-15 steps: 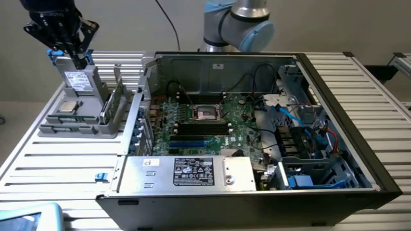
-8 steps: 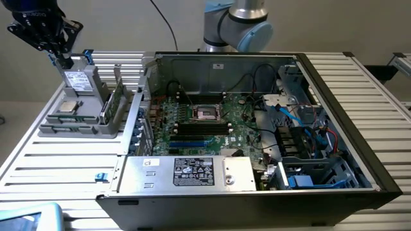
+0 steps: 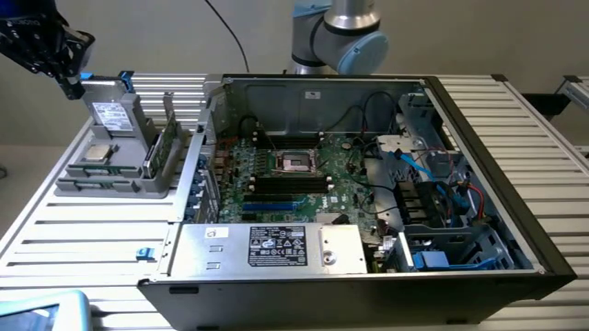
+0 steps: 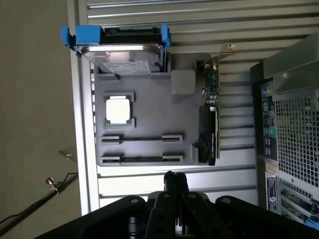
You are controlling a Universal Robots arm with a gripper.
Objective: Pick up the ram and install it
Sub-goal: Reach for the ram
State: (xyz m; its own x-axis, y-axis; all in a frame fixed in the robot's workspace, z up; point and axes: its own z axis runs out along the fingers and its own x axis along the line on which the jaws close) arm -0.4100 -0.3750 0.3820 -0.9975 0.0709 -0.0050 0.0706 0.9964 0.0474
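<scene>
I see my gripper [image 3: 70, 88] [image 4: 175, 176] hanging above the grey tray [image 3: 110, 187] [image 4: 184, 82], fingers pressed together with nothing between them and touching nothing. In the wrist view the ram [image 4: 140, 159] stands on edge in the tray slot closest to my fingertips, not yet picked up. A second slot sits just past it, then the CPU [image 3: 95, 153] [image 4: 119, 109], and farthest from the fingers the drive [image 3: 115, 114] [image 4: 122, 50] in its blue carrier. The green card [image 3: 156, 155] [image 4: 212, 119] stands on edge along the tray's side towards the open case [image 3: 478, 117], which is well apart from the gripper.
</scene>
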